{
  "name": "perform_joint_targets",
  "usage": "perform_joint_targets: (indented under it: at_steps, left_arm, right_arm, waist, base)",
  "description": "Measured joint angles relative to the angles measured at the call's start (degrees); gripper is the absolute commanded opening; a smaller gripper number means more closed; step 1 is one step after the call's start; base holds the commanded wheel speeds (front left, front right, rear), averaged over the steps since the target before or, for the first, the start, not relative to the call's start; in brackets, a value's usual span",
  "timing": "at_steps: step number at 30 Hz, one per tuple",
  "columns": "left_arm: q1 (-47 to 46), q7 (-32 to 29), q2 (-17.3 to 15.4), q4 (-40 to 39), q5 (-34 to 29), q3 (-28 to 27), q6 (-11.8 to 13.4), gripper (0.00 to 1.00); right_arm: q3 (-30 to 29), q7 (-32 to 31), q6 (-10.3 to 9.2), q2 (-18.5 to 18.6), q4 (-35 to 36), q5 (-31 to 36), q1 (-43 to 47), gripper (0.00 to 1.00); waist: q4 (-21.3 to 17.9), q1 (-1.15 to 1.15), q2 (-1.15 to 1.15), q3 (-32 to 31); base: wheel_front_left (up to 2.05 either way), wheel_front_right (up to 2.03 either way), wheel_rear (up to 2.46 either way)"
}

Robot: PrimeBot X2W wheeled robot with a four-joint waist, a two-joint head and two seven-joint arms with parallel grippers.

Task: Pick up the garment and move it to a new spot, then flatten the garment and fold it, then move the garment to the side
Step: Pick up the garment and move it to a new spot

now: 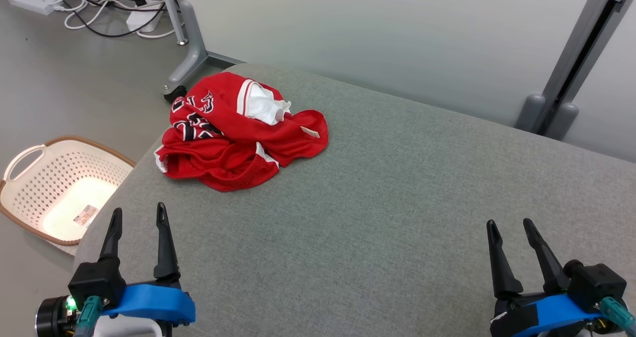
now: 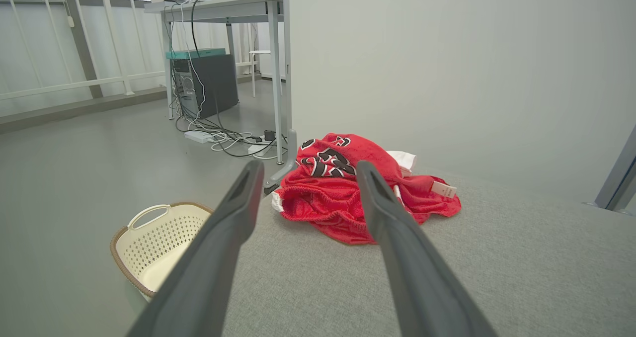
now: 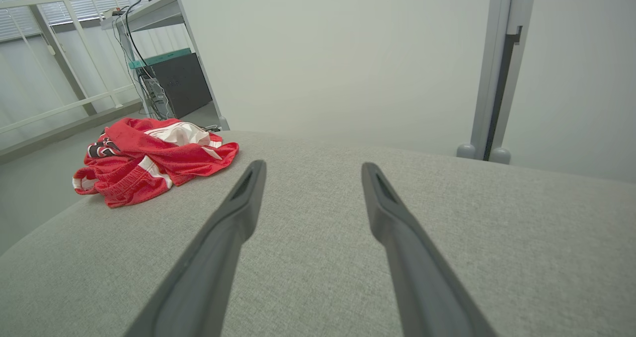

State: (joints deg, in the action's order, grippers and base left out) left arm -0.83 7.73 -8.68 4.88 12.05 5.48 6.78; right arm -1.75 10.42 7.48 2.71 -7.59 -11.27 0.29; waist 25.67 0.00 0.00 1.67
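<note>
A red garment (image 1: 233, 143) lies in a crumpled heap on the grey cloth counter (image 1: 377, 212). It sits near the far left corner of the counter, close to the edge. It is red with white stripes along its edges and big black letters with white outlines. A white inside part shows at the top of the heap, and a small white tag sticks out on its right side. It is too bunched up to tell whether it is a top or shorts.

The left pincer (image 1: 138, 209) is at the near left of the counter. Its two dark fingers are spread apart and hold nothing. In the left wrist view the fingers point toward the garment, which lies well ahead of them and does not touch them.

The right pincer (image 1: 509, 222) is at the near right of the counter. Its fingers are spread apart too, and it holds nothing. It is well apart from the garment, with bare grey cloth between them.

On the floor to the left of the counter stands a cream laundry basket (image 1: 54, 173) with small holes and a brown rim. A small paper label (image 1: 85, 215) lies in its bottom.

Behind the counter stands a pale wall panel (image 1: 397, 29) on a grey leg (image 1: 191, 61) with a wheel. Farther back on the floor lie black and white cables (image 1: 94, 9) and a white power strip (image 1: 30, 1).
</note>
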Motion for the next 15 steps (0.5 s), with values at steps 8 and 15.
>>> perform_joint_targets:
  at_steps: [8, 15]
  left_arm:
    - [0.48, -0.05, -0.36, -0.23, 0.22, -0.43, 0.60, 1.00]
    - [-2.20, -0.10, -2.35, -0.09, 1.31, -1.97, 0.42, 1.00]
  right_arm:
    - [0.79, 0.23, 0.00, -0.01, -0.52, -0.03, -0.09, 1.00]
    - [1.08, -0.29, 0.00, -0.01, -0.13, 0.65, -0.69, 1.00]
  waist:
    - [0.01, 0.00, 0.00, -0.04]
    - [-2.51, 0.00, 0.00, 0.93]
  base:
    - [0.00, 0.00, 0.00]
    - [0.00, 0.00, 0.00]
